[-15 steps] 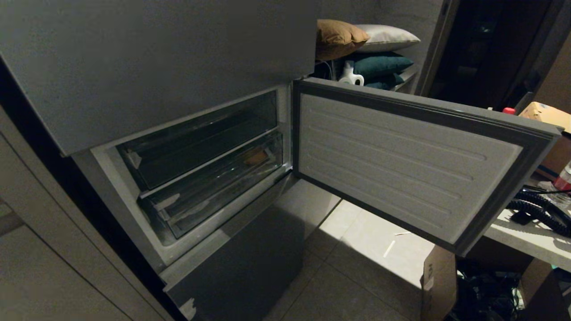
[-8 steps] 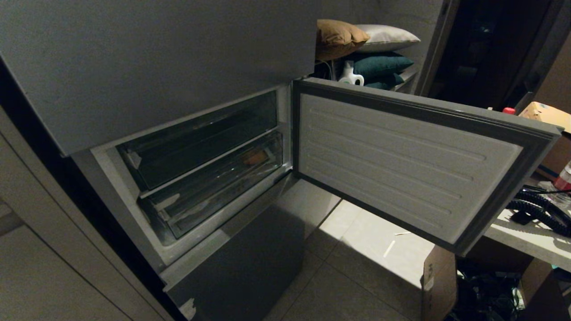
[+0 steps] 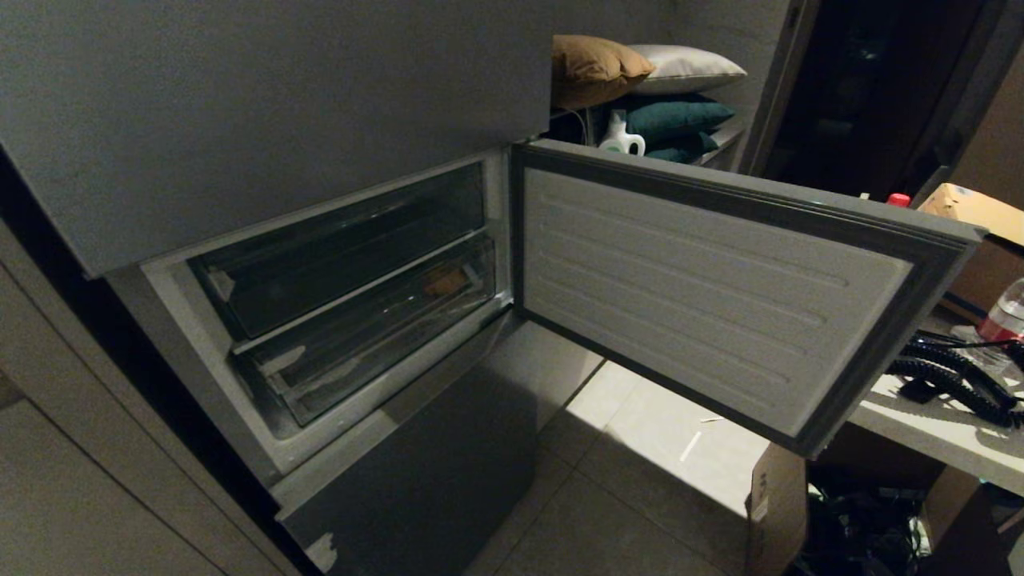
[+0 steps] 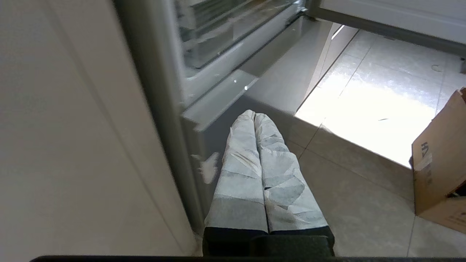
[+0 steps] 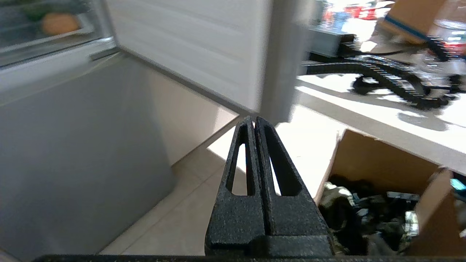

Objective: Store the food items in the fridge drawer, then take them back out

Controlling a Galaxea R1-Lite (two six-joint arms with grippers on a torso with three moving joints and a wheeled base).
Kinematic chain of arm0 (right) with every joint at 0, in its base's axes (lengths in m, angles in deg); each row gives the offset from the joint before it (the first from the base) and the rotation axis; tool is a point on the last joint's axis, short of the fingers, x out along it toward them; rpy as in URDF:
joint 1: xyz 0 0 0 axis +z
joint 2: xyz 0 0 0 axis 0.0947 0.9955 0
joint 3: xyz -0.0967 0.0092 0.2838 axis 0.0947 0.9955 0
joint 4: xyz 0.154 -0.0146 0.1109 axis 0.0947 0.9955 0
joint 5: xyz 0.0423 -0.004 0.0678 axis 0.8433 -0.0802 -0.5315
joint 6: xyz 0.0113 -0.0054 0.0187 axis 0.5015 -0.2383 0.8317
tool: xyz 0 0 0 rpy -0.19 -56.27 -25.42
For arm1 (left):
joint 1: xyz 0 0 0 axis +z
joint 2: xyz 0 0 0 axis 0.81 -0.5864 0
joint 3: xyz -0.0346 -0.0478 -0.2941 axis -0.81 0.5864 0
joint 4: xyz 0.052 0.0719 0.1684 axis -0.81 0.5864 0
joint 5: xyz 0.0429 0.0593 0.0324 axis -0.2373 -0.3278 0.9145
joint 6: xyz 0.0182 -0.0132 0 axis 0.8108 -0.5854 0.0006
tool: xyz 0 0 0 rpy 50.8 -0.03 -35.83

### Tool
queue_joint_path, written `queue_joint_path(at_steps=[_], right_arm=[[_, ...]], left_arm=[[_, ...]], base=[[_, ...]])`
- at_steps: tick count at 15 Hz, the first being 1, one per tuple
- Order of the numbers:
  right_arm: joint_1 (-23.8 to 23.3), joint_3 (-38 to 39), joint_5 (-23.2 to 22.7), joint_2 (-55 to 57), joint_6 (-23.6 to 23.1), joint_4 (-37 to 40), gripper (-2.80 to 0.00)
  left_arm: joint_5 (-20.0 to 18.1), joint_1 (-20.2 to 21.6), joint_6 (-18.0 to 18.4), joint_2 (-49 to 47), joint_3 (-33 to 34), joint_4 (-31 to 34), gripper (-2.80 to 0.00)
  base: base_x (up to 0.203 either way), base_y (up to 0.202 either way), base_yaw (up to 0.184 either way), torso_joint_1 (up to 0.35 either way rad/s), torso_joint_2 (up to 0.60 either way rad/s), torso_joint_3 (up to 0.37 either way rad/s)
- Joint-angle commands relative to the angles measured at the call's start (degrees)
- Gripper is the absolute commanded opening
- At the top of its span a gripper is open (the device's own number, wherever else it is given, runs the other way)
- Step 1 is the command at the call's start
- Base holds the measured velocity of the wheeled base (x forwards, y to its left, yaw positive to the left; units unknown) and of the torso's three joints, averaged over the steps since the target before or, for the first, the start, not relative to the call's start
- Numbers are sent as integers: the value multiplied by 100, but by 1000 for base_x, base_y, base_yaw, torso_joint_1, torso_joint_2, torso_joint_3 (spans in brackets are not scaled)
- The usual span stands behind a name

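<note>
Looking from the head view, left to right: tall grey door (image 3: 264,112) up top on the left, shut. Under it the open fridge bay with two clear bins stacked. Upper bin (image 3: 344,248) looks dark, contents hard to tell. Lower one is the drawer (image 3: 368,336), pushed in, clear front, whitish tape scraps on it. Potato (image 3: 445,281) sits inside the drawer toward its right end, tan-orange blob seen through the plastic. Pepper (image 5: 34,12) only shows in the right wrist view as a blurred dark green shape just beside the potato, cannot tell if touching. Below the bay a grey panel (image 3: 416,472) with one tape scrap at its lower left corner. Right of the bay the small door (image 3: 704,296) swung wide open, ribbed white liner facing out, over the tiled floor (image 3: 632,448). Behind it pillows (image 3: 640,80) and a white jug (image 3: 622,134) on a shelf. Cardboard box (image 3: 772,512) on the floor under the door's edge. Far right a table (image 3: 936,432) with black coiled cable (image 3: 952,384) and a bottle (image 3: 1004,316)

Neither arm in the head view. Left gripper (image 4: 254,115) hangs low near the grey panel, white-wrapped fingers pressed together, holding nothing. Right gripper (image 5: 254,119) hangs over the floor by the box, black fingers pressed together, empty
</note>
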Motion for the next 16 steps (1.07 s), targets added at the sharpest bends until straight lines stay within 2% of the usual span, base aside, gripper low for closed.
queue_joint_path(at_steps=[1, 11, 16], right_arm=[[1, 176, 0, 7, 4, -1, -280], [1, 176, -35, 7, -114, -1, -280], [1, 176, -29, 7, -127, -1, -280]], left_arm=[[2, 0, 1, -9, -1, 2, -280], [2, 0, 1, -9, -1, 2, -280], [2, 0, 5, -9, -1, 2, -280]], base=[[0, -190, 2, -5, -4, 7], [0, -194, 1, 2, 1, 1], [0, -35, -1, 1, 1, 2]])
